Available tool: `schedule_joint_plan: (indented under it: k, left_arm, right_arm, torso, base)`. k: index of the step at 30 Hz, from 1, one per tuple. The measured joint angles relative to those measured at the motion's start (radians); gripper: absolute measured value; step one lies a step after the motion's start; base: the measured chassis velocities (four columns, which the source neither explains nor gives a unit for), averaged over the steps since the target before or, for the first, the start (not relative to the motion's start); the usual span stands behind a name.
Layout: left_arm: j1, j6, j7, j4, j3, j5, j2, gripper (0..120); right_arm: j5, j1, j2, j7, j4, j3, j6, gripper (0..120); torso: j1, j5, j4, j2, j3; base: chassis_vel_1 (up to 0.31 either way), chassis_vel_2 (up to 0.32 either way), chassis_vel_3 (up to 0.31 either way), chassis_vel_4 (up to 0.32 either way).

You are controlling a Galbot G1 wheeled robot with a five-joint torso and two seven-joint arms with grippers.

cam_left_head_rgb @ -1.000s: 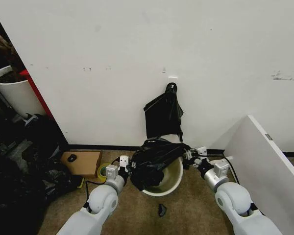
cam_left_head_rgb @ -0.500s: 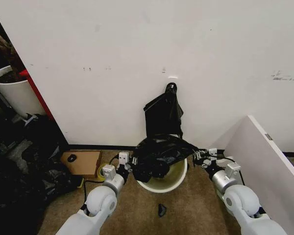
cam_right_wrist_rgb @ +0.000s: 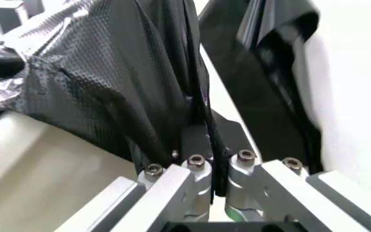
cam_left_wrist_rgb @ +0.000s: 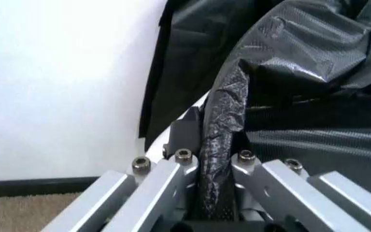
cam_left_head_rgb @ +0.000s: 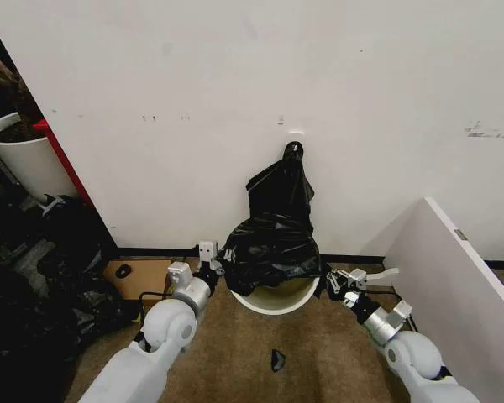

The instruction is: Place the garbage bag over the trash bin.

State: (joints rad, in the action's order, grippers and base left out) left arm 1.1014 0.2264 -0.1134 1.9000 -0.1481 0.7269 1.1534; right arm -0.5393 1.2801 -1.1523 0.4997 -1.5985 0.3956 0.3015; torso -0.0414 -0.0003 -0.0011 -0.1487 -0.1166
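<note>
The trash bin, a round cream bucket, stands on the floor against the wall. The glossy black garbage bag is stretched across its far half and bulges above the rim. My left gripper sits at the bin's left side, shut on a fold of the garbage bag. My right gripper sits at the bin's right side, shut on the garbage bag's edge. The cream bin wall shows beside the right gripper's fingers. The near part of the bin's mouth is uncovered.
A flat black bag bundle hangs from a wall hook just above the bin. A white board leans at the right. A cardboard box, dark clutter and a white plant pot are to the left. A small black scrap lies on the floor.
The left gripper has risen, pulling the bag up over the bin's far rim. The bin itself has shifted a little toward the wall.
</note>
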Motion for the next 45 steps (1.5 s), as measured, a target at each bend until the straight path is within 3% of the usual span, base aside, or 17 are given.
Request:
schedule_joint_plan:
  k: [4,7,8,12,15,20,25,27,31,33,36,40,45]
  left_arm:
    - [-0.011,0.006,0.001,-0.021,0.021,-0.003,0.000,1]
    - [-0.011,0.007,0.004,-0.030,0.028,-0.008,0.003,1]
    - [-0.007,0.007,0.009,-0.044,0.037,-0.021,0.008,1]
    - [-0.003,0.007,0.009,-0.056,0.041,-0.034,0.009,1]
    - [-0.001,0.007,0.003,-0.064,0.040,-0.041,0.015,1]
    - [-0.002,0.008,-0.004,-0.071,0.034,-0.042,0.020,1]
    - [-0.002,0.007,-0.003,-0.072,0.032,-0.043,0.016,1]
    - [-0.002,0.007,-0.003,-0.072,0.032,-0.044,0.016,1]
    - [-0.003,0.007,-0.004,-0.083,0.032,-0.046,0.018,1]
    - [-0.005,0.004,-0.005,-0.088,0.031,-0.046,0.018,1]
    - [-0.006,0.002,-0.007,-0.093,0.029,-0.046,0.018,1]
    - [-0.007,-0.002,-0.007,-0.101,0.027,-0.050,0.016,1]
    - [-0.008,-0.008,-0.008,-0.104,0.027,-0.060,0.019,1]
  right_arm:
    - [0.028,-0.010,-0.009,-0.092,-0.014,-0.015,0.044,0]
    - [0.041,-0.014,-0.010,-0.134,-0.028,-0.016,0.058,7]
    - [0.105,-0.016,-0.011,-0.232,-0.050,-0.009,0.057,16]
    - [0.221,-0.001,-0.004,-0.413,-0.081,-0.002,-0.007,28]
    - [0.291,0.040,0.008,-0.594,-0.115,-0.013,-0.124,41]
    - [0.331,0.068,0.007,-0.706,-0.114,-0.026,-0.190,58]
    - [0.240,0.080,0.011,-0.633,-0.130,-0.034,-0.145,80]
    - [0.224,0.080,0.012,-0.612,-0.130,-0.034,-0.134,81]
    - [0.035,0.063,0.020,-0.414,-0.125,-0.019,-0.043,98]
    - [-0.065,0.055,0.020,-0.359,-0.128,-0.009,-0.031,100]
    - [-0.168,0.052,0.020,-0.362,-0.142,-0.008,-0.033,100]
    - [-0.311,0.055,0.016,-0.460,-0.194,-0.018,-0.071,100]
    - [-0.267,0.063,0.006,-0.523,-0.247,-0.020,-0.063,100]
  torso:
    - [0.000,-0.0002,-0.0003,0.000,0.000]
    - [0.000,-0.0002,-0.0003,0.000,0.000]
    - [0.000,-0.0001,-0.0001,0.000,0.000]
    - [0.000,-0.0004,0.0001,0.000,0.000]
    - [0.000,-0.0003,-0.0003,0.000,0.000]
    - [0.000,-0.0002,-0.0003,0.000,0.000]
    - [0.000,-0.0001,-0.0001,0.000,0.000]
    - [0.000,-0.0002,-0.0001,0.000,0.000]
    - [0.000,-0.0002,0.0000,0.000,0.000]
    - [0.000,-0.0001,-0.0001,0.000,0.000]
    - [0.000,-0.0002,-0.0001,0.000,0.000]
    - [0.000,-0.0002,-0.0002,0.000,0.000]
    - [0.000,-0.0001,0.0001,0.000,0.000]
  base:
    - [0.000,0.000,0.000,0.000]
    - [0.000,0.000,0.000,0.000]
    - [0.000,0.000,0.000,0.000]
    - [0.000,0.000,0.000,0.000]
    - [0.000,0.000,0.000,0.000]
    - [0.000,0.000,0.000,0.000]
    - [0.000,0.000,0.000,0.000]
    - [0.000,0.000,0.000,0.000]
    - [0.000,0.000,0.000,0.000]
    - [0.000,0.000,0.000,0.000]
    - [0.000,0.000,0.000,0.000]
    - [0.000,0.000,0.000,0.000]
    - [0.000,0.000,0.000,0.000]
